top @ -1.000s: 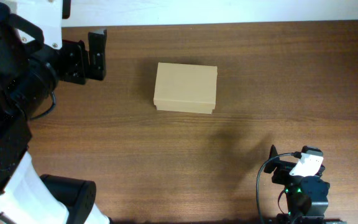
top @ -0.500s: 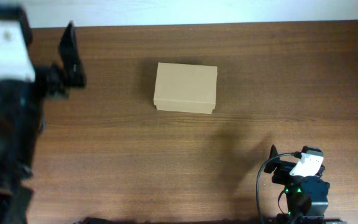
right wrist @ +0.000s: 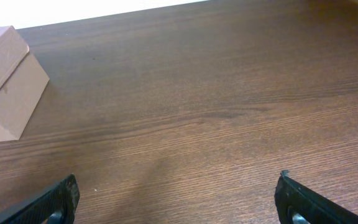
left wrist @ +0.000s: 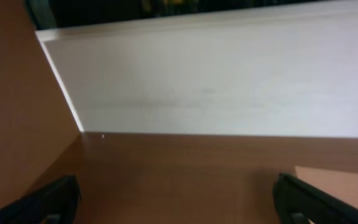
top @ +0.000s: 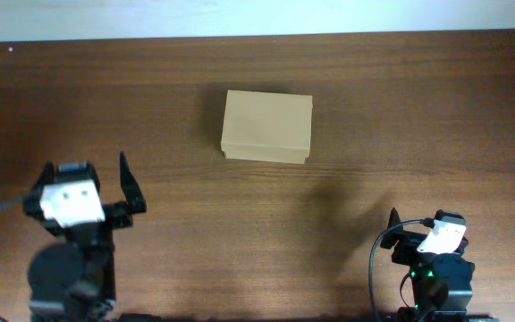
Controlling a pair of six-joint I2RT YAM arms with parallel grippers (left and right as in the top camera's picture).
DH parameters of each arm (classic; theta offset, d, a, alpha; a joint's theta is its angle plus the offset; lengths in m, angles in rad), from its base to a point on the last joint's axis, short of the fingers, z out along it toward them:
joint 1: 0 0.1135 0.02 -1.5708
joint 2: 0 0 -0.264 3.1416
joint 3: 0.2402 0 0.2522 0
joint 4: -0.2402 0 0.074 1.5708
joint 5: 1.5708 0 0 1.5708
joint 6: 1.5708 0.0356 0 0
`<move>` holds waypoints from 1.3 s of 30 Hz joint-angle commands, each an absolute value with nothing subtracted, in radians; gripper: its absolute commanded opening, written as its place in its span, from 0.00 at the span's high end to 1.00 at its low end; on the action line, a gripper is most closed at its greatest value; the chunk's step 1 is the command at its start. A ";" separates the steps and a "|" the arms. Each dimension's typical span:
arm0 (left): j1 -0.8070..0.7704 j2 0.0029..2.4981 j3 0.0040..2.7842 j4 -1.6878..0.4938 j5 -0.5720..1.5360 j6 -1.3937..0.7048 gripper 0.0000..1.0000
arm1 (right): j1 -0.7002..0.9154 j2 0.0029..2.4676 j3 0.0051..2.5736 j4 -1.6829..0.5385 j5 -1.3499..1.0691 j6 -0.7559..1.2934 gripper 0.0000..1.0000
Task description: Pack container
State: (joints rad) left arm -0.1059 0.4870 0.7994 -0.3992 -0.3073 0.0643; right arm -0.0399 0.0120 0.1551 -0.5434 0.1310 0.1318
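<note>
The container [top: 266, 125] is a small tan cardboard box with its lid shut, lying on the wooden table behind the middle. Its corner shows at the left of the right wrist view [right wrist: 5, 81] and at the lower right of the left wrist view [left wrist: 347, 183]. My left gripper [top: 85, 168] is open and empty at the front left, well short of the box; its fingers frame bare table in the left wrist view [left wrist: 179, 200]. My right gripper [top: 418, 224] is open and empty at the front right, also over bare table [right wrist: 179, 199].
The brown wooden table [top: 401, 116] ends at a white wall or strip [top: 257, 16] along the far edge, which fills the top of the left wrist view [left wrist: 229, 81]. Black cables [top: 375, 259] hang by the right arm.
My left arm has swung from the far left back corner down to the front left of the table. The box and the right arm have not moved.
</note>
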 commanded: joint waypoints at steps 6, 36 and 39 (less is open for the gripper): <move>-0.099 0.173 0.376 -0.210 -0.322 0.077 0.01 | -0.048 0.003 0.147 -0.542 0.143 0.139 0.01; 0.010 0.005 0.057 -0.174 -0.311 0.077 0.01 | -0.048 0.003 0.147 -0.542 0.143 0.139 0.01; 0.010 0.006 0.057 -0.174 -0.311 0.077 0.01 | -0.048 0.003 0.147 -0.542 0.143 0.139 0.01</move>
State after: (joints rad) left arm 0.0036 0.0147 0.0727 -0.1783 -0.3115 0.0643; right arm -0.0399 0.0109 0.1551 -0.5442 0.1310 0.1318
